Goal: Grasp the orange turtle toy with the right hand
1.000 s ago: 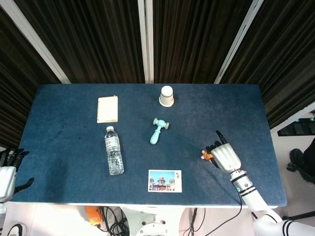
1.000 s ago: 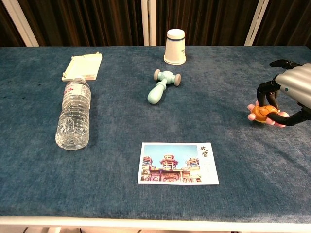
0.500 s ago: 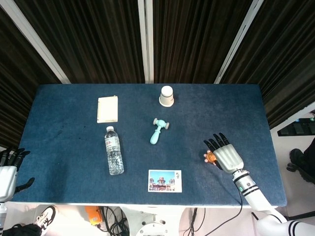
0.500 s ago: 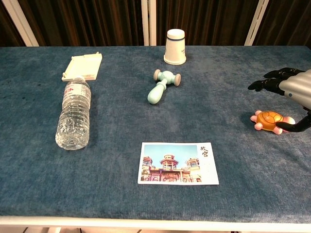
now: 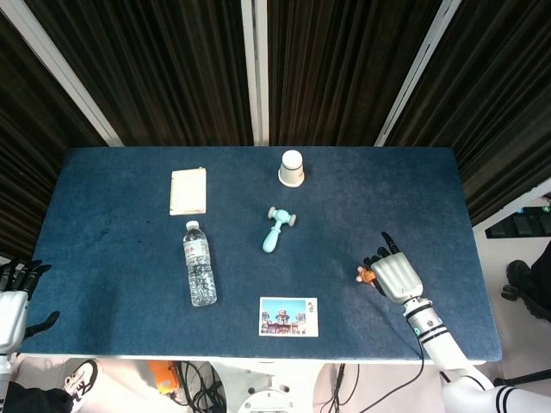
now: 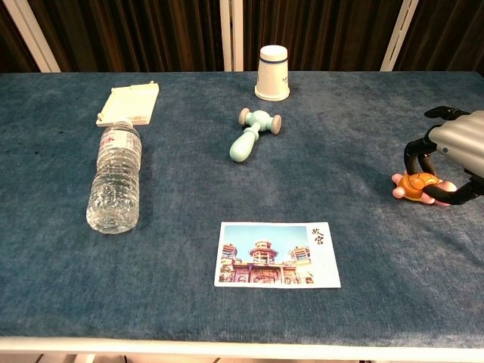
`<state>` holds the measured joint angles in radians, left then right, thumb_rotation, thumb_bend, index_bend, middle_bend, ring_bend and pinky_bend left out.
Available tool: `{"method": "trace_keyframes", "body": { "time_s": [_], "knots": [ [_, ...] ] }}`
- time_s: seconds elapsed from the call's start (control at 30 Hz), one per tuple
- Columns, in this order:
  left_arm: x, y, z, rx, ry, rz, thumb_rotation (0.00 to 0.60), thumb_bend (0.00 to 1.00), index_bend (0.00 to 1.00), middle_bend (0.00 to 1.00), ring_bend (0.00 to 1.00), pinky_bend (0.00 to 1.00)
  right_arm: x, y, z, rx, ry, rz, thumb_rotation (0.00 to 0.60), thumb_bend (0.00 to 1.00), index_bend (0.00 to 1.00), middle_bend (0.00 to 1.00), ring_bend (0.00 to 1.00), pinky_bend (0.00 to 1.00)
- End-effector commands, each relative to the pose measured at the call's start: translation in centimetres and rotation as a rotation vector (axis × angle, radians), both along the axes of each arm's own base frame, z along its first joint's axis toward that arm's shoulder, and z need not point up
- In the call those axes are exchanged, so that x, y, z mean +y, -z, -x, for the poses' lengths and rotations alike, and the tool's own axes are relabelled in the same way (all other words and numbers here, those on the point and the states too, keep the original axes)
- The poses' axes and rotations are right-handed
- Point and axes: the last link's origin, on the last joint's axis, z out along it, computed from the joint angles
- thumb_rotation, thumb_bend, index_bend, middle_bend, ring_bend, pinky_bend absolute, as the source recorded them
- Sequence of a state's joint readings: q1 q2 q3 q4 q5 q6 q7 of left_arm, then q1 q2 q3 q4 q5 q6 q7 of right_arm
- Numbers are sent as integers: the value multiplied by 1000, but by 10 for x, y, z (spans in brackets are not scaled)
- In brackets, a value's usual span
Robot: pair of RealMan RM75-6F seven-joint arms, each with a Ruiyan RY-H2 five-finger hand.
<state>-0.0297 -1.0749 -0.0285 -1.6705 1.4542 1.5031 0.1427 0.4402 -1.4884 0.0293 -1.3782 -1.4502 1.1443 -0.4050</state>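
Note:
The orange turtle toy (image 6: 416,184) lies on the blue table near its right edge, and in the head view it (image 5: 366,276) peeks out from under my fingers. My right hand (image 6: 457,144) is over it, fingers curled down on its far side and the thumb against its near side, gripping it. From the head camera, the right hand (image 5: 394,275) covers most of the toy. My left hand (image 5: 13,301) hangs off the table's left front corner, fingers apart and holding nothing.
A picture card (image 6: 277,255) lies at the front middle. A teal toy hammer (image 6: 252,134) and a white paper cup (image 6: 273,72) sit further back. A water bottle (image 6: 115,178) and a cream notepad (image 6: 128,103) lie on the left.
Half a second ago the right hand's fingers were spread above the turtle, which lay free. Now they have curled back down around it. The left hand has not moved.

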Motion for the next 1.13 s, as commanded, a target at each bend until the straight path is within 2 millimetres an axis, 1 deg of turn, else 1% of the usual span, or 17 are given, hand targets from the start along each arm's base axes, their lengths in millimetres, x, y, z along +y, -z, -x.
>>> {"method": "trace_keyframes", "body": {
  "time_s": [0.03,0.1,0.13,0.17,0.23,0.27,0.3,0.33,0.4,0.43,0.53,0.67,0.83,0.97,1.13],
  "knots": [
    [0,0,0,0,1,-1,600,161,207,134,2,96,0,-1,-1,-14,-9,9,600,440,1000,927,389,0],
    [0,0,0,-1,1,-1,600,160,207,134,3,96,0,-2,-2,-37,-15,21,600,418,991,923,389,0],
    [0,0,0,-1,1,-1,600,160,207,134,3,96,0,-2,-1,-41,-15,21,600,370,942,886,383,0],
    [0,0,0,-1,1,-1,600,160,207,134,3,96,0,-3,1,-38,-11,14,600,287,846,804,358,0],
    [-1,0,0,-1,1,-1,600,161,207,134,3,96,0,-4,5,-17,11,-4,600,149,593,582,258,0],
    [-1,0,0,-1,1,0,600,160,207,134,3,96,-1,-5,7,-5,27,-11,600,104,458,463,185,0],
    [-1,1,0,-1,1,0,600,161,207,134,3,96,-1,-6,8,3,39,-15,600,78,307,334,99,0],
    [0,1,0,0,0,0,600,161,207,134,3,96,-1,-6,9,8,50,-17,600,61,185,227,38,0],
    [0,1,0,0,0,1,600,160,207,134,3,96,-1,-8,10,13,67,-15,600,42,52,103,0,0],
    [0,1,0,1,0,2,600,160,207,134,3,96,-1,-8,11,14,71,-15,600,36,19,64,0,0],
    [1,2,0,0,0,3,600,161,207,134,2,96,-1,-10,11,8,75,-8,600,28,0,18,0,0],
    [1,1,-1,-1,-1,1,600,161,207,134,3,96,4,-18,13,-20,76,12,600,28,0,3,0,0],
    [2,-1,-1,-4,-5,-1,600,161,207,134,3,96,22,-41,22,-81,91,50,600,29,0,0,0,0],
    [5,-3,0,-5,-4,0,600,161,207,134,3,96,35,-63,31,-107,111,102,600,70,0,0,0,0],
    [5,-5,3,-9,-10,-2,600,160,207,134,3,96,42,-83,38,-120,128,160,600,73,0,0,0,0]
  ]
}}
